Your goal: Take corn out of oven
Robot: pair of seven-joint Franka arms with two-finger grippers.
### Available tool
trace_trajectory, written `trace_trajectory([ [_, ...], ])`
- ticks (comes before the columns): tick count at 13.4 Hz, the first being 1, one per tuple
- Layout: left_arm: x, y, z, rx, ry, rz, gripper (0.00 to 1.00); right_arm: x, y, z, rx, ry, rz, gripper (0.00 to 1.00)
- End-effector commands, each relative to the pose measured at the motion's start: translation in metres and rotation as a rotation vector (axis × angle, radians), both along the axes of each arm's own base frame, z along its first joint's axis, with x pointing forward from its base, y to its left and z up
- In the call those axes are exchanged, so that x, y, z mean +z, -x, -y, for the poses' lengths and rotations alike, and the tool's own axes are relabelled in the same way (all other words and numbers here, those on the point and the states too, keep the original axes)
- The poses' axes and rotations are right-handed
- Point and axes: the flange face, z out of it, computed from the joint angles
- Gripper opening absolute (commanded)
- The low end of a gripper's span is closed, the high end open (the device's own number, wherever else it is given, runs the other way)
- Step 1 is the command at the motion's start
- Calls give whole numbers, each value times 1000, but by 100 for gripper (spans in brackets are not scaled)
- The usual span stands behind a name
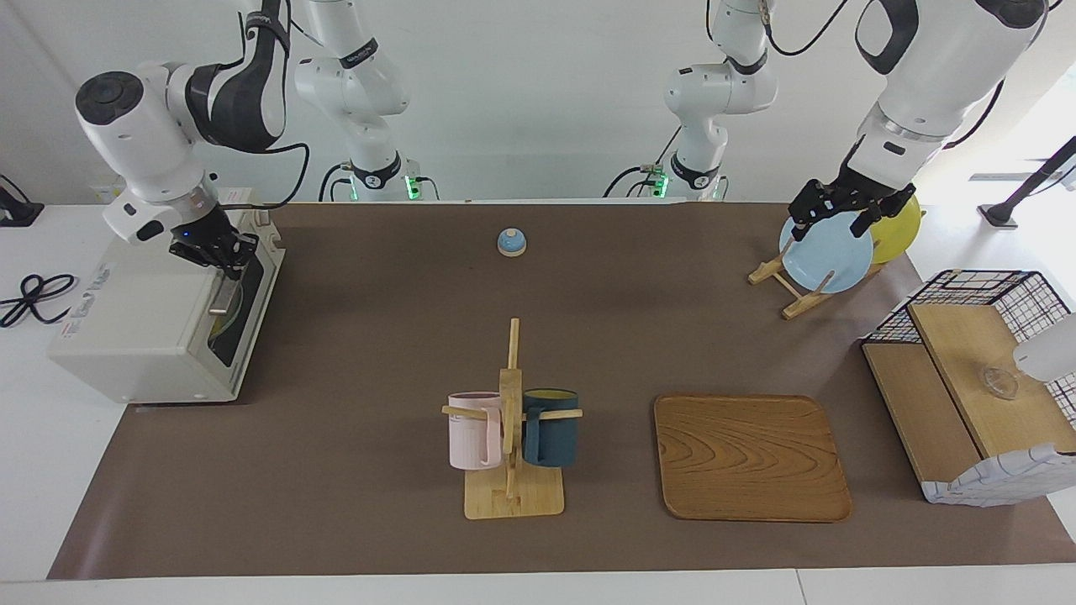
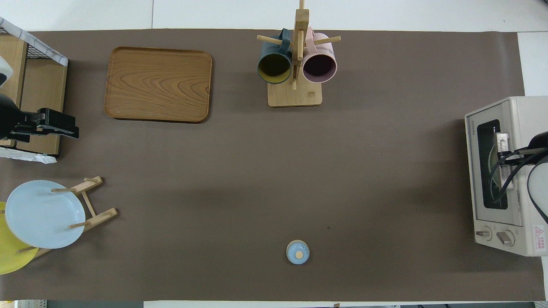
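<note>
The cream-white oven (image 1: 143,328) stands at the right arm's end of the table, and it also shows in the overhead view (image 2: 520,171). Its dark glass door (image 1: 239,315) looks closed. My right gripper (image 1: 225,262) is at the middle of the door's metal bar handle (image 1: 224,296). The corn is hidden; only a dim pale shape shows through the glass (image 2: 492,171). My left gripper (image 1: 834,220) hangs open and empty over the wire-and-wood basket at the left arm's end, where that arm waits.
A wooden rack holds the blue plate and a yellow plate (image 1: 898,228). A wire-and-wood basket (image 1: 975,378) stands at the left arm's end. A wooden tray (image 1: 750,458), a mug tree with a pink and a dark blue mug (image 1: 511,420), and a small blue bell (image 1: 511,242) sit on the brown mat.
</note>
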Motion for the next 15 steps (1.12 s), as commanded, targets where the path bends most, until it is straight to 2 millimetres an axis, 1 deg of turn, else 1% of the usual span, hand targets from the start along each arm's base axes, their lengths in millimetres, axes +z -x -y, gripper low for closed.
trace_trajectory([
  [1, 5, 4, -4, 0, -19, 3, 100, -11, 4, 14, -6, 7, -15, 0],
  [2, 5, 4, -3, -3, -18, 5, 100, -14, 5, 13, -9, 4, -20, 0],
  [6, 5, 3, -6, -6, -18, 7, 100, -18, 4, -4, 6, -12, -30, 0],
  [9, 5, 3, -5, -2, -18, 7, 100, -26, -2, -16, 27, -19, -32, 0],
  [12, 5, 3, -4, 0, -18, 7, 100, -43, -11, -29, 42, -37, -23, 0],
  [13, 5, 3, -4, 0, -18, 8, 100, -50, -15, -38, 61, -37, -20, 0],
  [14, 5, 3, -4, 0, -18, 7, 100, -58, -19, -40, 67, -37, -18, 0],
  [15, 5, 3, -4, 0, -18, 7, 100, -63, -22, -48, 80, -37, -14, 0],
])
